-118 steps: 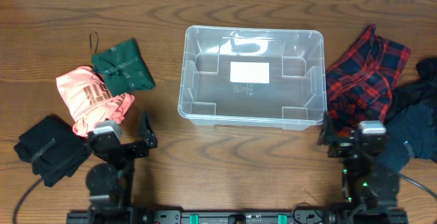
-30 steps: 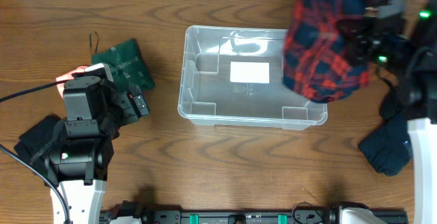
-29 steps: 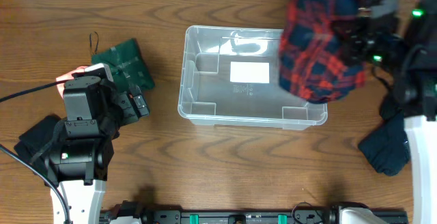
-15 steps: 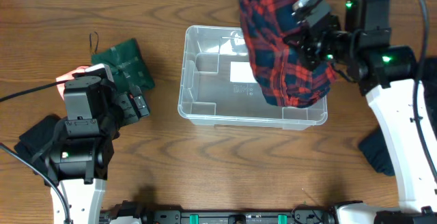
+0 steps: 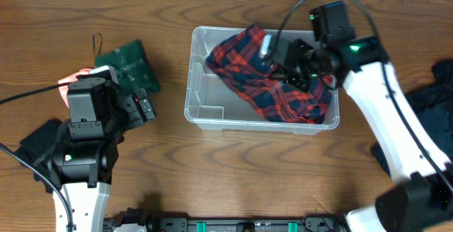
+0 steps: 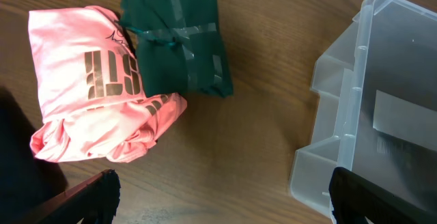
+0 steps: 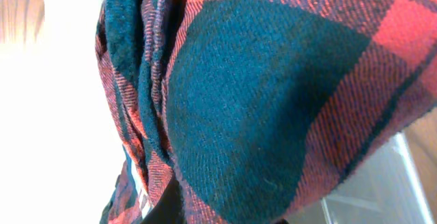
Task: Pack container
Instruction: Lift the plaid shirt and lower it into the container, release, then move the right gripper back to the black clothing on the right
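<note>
The container [image 5: 192, 110], a clear plastic bin, stands mid-table. A red and navy plaid cloth [image 5: 258, 80] lies lowered into it, covering most of its floor and draping toward the right wall. My right gripper [image 5: 287, 59] is over the bin's right half, shut on the plaid cloth. That cloth fills the right wrist view [image 7: 259, 101] and hides the fingers. My left gripper [image 5: 144, 109] hovers open near the green cloth and pink garment left of the bin; in its wrist view the left gripper [image 6: 222, 203] holds nothing, and the container's corner [image 6: 355, 74] shows at the right.
A folded green cloth [image 5: 127, 66] [image 6: 181, 43] and a pink garment [image 6: 89, 80] lie left of the bin. A black garment [image 5: 35, 143] sits at the near left. Dark clothes [image 5: 435, 94] are piled at the right edge.
The right arm swung the plaid cloth leftward from above the bin's right end and lowered it into the container. The left arm has shifted a little and turned, open.
</note>
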